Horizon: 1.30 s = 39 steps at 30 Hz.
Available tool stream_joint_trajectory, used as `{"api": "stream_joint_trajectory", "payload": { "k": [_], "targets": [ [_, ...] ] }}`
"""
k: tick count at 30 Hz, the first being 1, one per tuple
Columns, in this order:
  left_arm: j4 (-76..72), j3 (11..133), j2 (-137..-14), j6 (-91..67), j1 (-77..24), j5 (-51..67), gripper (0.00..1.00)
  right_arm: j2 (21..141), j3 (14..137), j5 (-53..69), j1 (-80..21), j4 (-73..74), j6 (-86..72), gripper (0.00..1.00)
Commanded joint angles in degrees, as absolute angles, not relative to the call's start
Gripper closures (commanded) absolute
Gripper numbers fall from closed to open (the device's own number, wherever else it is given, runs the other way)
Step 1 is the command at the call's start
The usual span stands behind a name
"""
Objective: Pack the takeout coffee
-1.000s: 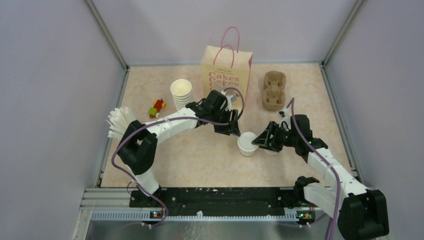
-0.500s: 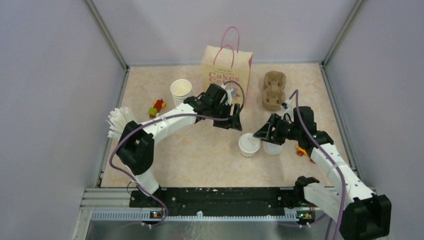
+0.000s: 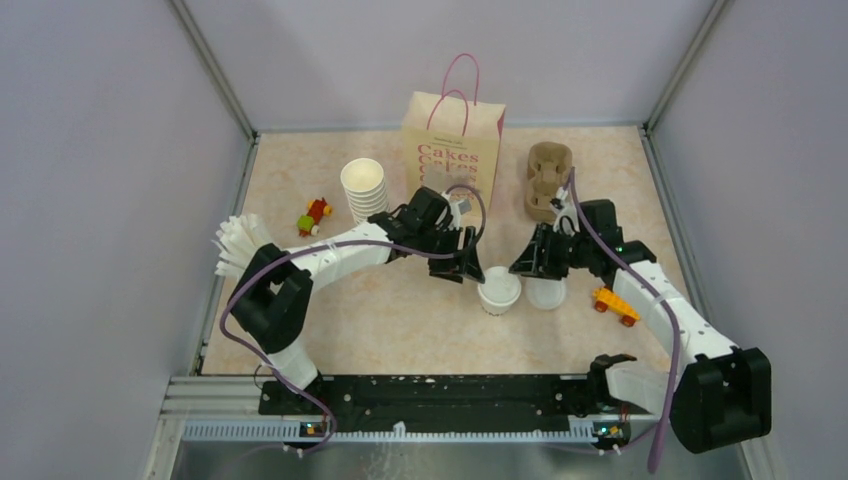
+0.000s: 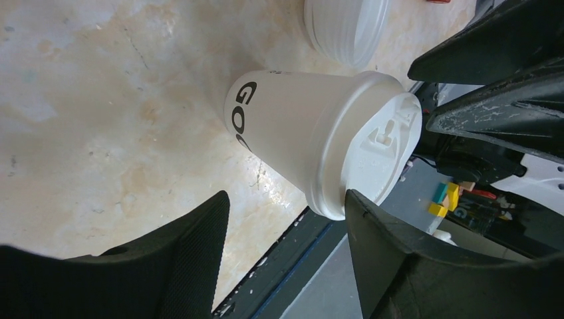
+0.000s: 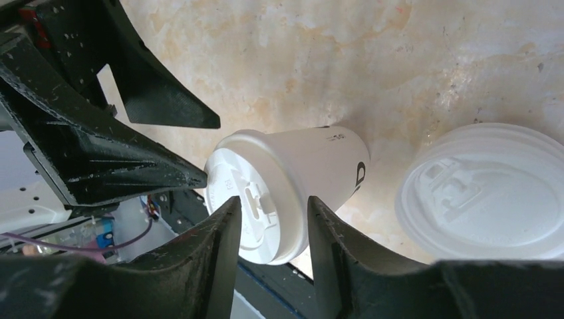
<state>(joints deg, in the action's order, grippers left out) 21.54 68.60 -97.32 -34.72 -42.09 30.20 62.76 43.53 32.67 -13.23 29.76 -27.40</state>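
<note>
Left hand [image 3: 468, 271] wide beside takeout coffee [image 3: 498, 292] lettered "GO", right hand [image 3: 522, 268] parted, bag [image 3: 450, 150] reading "Cakes"

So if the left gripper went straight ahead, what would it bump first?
Most likely the coffee cup. It stands right in front of the left gripper, lined up with the open jaws, though how far off is hard to judge.
</note>
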Motion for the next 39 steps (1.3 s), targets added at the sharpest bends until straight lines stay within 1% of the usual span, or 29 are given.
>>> {"api": "stream_joint_trajectory", "payload": {
  "k": [1,3,7,12,17,20,22,23,25,28,31,33,36,38,39],
  "targets": [
    [13.7,65.0,-95.6,-39.1,-42.4,34.3,0.31,62.9,42.2,33.4,-13.2,27.0,-25.3,0.61],
    [14.9,64.3,-96.3,-38.6,-42.4,32.2,0.35,62.3,40.7,32.7,-13.2,26.7,-26.0,0.64],
    [21.2,64.9,-98.3,-35.5,-42.7,26.0,0.40,58.1,34.8,31.5,-13.2,24.0,-29.1,0.66],
    [23.2,64.7,-99.5,-33.6,-43.0,23.9,0.41,54.7,29.3,30.4,-13.2,22.1,-31.8,0.67],
    [23.9,66.4,-99.0,-33.1,-43.3,23.7,0.40,54.7,31.2,29.8,-13.2,23.0,-31.7,0.66],
    [25.7,69.8,-98.0,-32.6,-43.3,24.0,0.37,55.3,38.7,28.5,-13.3,27.9,-29.4,0.58],
    [27.6,73.1,-97.4,-32.5,-43.2,23.5,0.30,55.8,44.1,28.2,-13.2,31.0,-28.3,0.50],
    [27.9,74.5,-96.9,-32.4,-43.2,23.3,0.29,55.8,46.5,28.0,-13.2,32.2,-27.9,0.47],
    [27.4,76.0,-95.8,-32.3,-42.9,23.3,0.27,55.9,49.6,27.7,-13.2,33.8,-27.3,0.44],
    [27.7,77.7,-95.0,-33.0,-42.7,23.8,0.26,55.9,50.8,28.8,-13.2,34.4,-26.7,0.36],
    [28.9,77.7,-92.9,-33.8,-42.6,21.4,0.24,54.9,51.8,26.9,-14.1,36.0,-24.7,0.19],
    [28.8,76.9,-90.1,-33.6,-42.6,18.9,0.20,54.2,53.9,22.8,-15.8,38.6,-22.8,0.14],
    [28.9,76.0,-85.0,-31.7,-42.6,14.7,0.14,54.1,57.2,16.2,-20.1,42.1,-20.4,0.12],
    [29.4,75.5,-82.0,-30.4,-42.6,12.2,0.02,54.8,59.0,12.1,-23.9,44.0,-20.2,0.12],
    [29.7,75.1,-80.6,-29.8,-42.6,10.9,0.01,55.2,59.6,10.3,-25.8,44.5,-20.4,0.12]
  ]
}}
